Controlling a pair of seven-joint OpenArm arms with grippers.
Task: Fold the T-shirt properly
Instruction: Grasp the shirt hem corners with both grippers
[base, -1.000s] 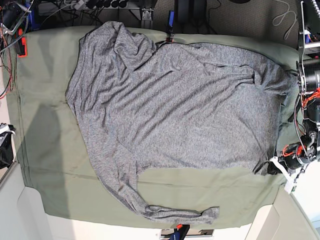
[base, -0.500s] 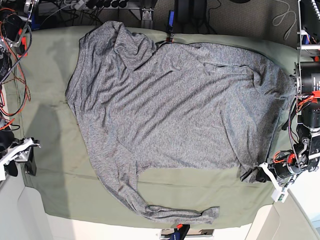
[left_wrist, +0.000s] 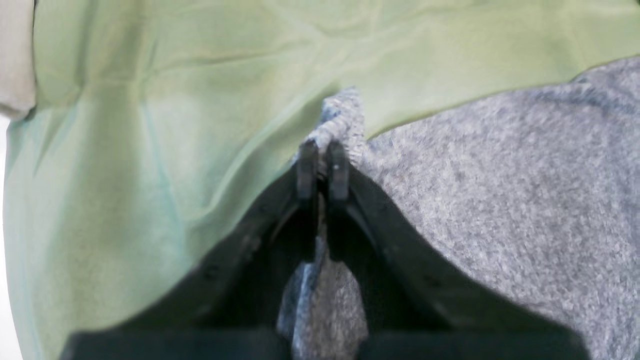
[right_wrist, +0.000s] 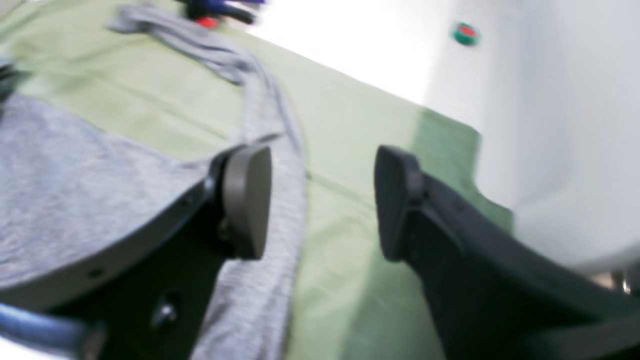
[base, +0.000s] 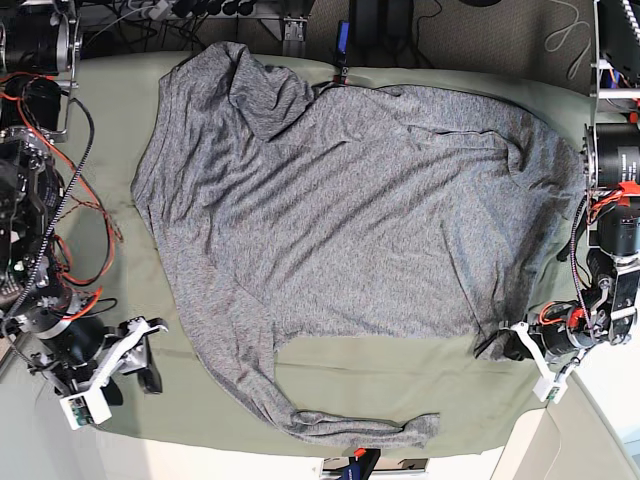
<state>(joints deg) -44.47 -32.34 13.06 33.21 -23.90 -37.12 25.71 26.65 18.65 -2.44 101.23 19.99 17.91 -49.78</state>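
Overhead, the T-shirt (base: 340, 230) lies spread and rumpled across the green cloth (base: 110, 270) covering the surface, its body running side to side, one long sleeve trailing toward the near edge. The left wrist view shows the left gripper (left_wrist: 322, 167) clenched on a puckered edge of the soft, mottled grey knit. The right gripper (right_wrist: 322, 200) hovers with fingers (right_wrist: 247, 200) released beside that sleeve, holding nothing.
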